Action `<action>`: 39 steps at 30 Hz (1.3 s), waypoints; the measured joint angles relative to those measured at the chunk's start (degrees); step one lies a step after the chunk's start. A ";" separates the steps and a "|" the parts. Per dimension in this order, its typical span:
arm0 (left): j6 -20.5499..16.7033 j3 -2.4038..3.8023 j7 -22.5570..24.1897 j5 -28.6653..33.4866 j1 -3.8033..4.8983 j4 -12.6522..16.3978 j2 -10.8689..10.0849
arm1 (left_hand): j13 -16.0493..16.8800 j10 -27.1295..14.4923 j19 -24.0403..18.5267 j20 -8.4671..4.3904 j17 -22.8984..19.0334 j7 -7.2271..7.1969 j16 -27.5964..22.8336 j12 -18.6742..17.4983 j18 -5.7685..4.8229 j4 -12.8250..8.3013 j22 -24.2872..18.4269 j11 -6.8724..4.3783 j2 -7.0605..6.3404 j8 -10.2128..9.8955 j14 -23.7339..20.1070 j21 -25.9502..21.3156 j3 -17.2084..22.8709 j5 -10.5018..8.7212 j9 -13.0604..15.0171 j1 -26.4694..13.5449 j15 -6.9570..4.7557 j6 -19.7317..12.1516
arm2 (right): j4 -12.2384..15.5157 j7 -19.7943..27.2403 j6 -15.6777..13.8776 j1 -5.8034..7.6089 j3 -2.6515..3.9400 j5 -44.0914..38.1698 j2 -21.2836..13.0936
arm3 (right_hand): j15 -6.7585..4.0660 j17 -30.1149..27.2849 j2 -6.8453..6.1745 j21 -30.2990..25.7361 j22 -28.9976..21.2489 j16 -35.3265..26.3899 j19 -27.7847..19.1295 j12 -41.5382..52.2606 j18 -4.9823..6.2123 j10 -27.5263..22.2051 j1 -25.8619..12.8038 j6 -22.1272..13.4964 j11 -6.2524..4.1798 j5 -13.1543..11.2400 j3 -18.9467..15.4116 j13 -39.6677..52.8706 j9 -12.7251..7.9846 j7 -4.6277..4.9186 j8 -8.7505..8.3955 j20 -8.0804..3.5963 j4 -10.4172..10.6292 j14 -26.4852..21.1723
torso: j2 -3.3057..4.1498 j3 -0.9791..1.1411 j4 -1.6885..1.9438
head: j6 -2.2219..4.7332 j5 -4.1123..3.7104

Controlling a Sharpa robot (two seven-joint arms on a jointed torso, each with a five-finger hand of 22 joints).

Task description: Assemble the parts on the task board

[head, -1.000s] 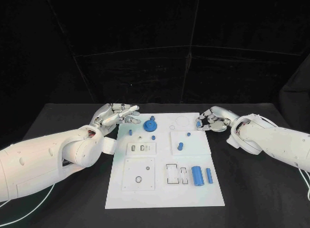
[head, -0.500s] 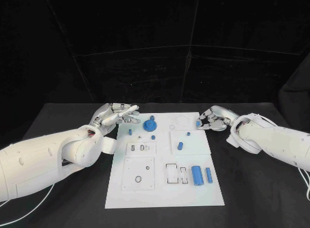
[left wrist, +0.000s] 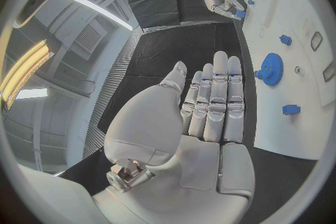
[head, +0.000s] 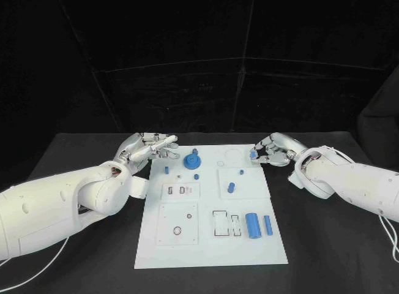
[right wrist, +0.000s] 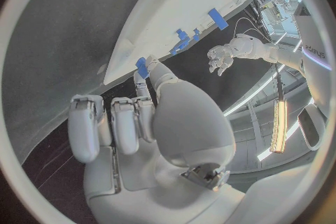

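Your right hand (head: 272, 150) sits at the task board's (head: 213, 245) 1 o'clock corner, pinching a small blue part (head: 254, 157) between thumb and a finger; the right wrist view shows that part (right wrist: 142, 66) at the fingertips, right against the board edge (right wrist: 140, 39). Your left hand (head: 151, 147) hovers off the board's 11 o'clock corner, released, fingers straight and close together, holding nothing; in the left wrist view its fingers (left wrist: 213, 101) lie over the black table (head: 85, 159) beside the board.

On the board: blue gear (head: 193, 161) at about 11 o'clock, with a small blue peg (head: 195, 150) just beyond it. Small blue block (head: 167, 169) at the gear's 8 o'clock. Blue cylinder (head: 253, 225) and a slimmer blue bar (head: 269, 225) side by side toward 4 o'clock. Blue oblong piece (head: 231, 188) near board centre, small blue stub (head: 241, 173) at its 1 o'clock.
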 measured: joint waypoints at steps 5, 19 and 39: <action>0.01 0.00 -0.03 0.00 0.00 0.08 -0.18 | 0.00 0.00 0.00 0.00 0.02 0.00 0.00 0.00 0.00 0.00 -0.01 0.00 0.00 0.00 0.00 0.00 0.00 0.00 0.00 0.00 0.00 0.00 | 3.98 -1.11 -2.31 0.12 0.02 0.68 -1.21 | -0.11 0.00 -0.37 0.16 0.00 0.00 0.00 0.21 0.00 0.09 -1.40 0.26 -0.09 0.23 0.26 0.00 0.00 0.26 0.00 0.00 0.23 -0.11 | -0.11 -0.10 -0.01 | 0.14 0.02; -0.01 0.00 -0.03 0.00 0.29 -0.79 -0.37 | -0.04 0.00 0.00 0.00 0.22 0.00 0.00 0.00 0.00 0.00 -0.08 0.00 0.00 0.00 0.00 0.00 0.00 0.00 0.00 0.00 0.00 0.00 | 15.61 -11.50 -4.64 1.15 0.06 -4.20 4.05 | -0.41 0.00 -0.31 0.42 0.00 0.00 0.21 0.60 0.00 -0.12 -2.08 0.27 -0.30 -0.23 0.27 0.00 -0.01 0.25 -0.22 -0.20 0.69 0.00 | -0.74 -0.63 0.46 | -0.59 0.88; -0.22 0.01 0.07 0.00 0.53 -2.16 -0.13 | -0.03 0.00 0.22 0.17 0.47 0.00 0.00 0.00 0.00 -0.24 -0.07 0.00 0.00 0.00 0.00 0.00 0.24 0.00 0.00 0.00 0.00 0.00 | 13.06 -19.90 0.19 0.43 -1.17 -18.60 14.95 | -0.60 0.04 -0.92 0.42 0.00 0.00 0.01 0.83 -0.01 0.09 -2.68 0.63 -0.49 0.84 0.57 0.00 -0.03 0.25 -0.13 -0.39 0.35 -0.20 | -1.19 -1.01 0.86 | -1.77 2.47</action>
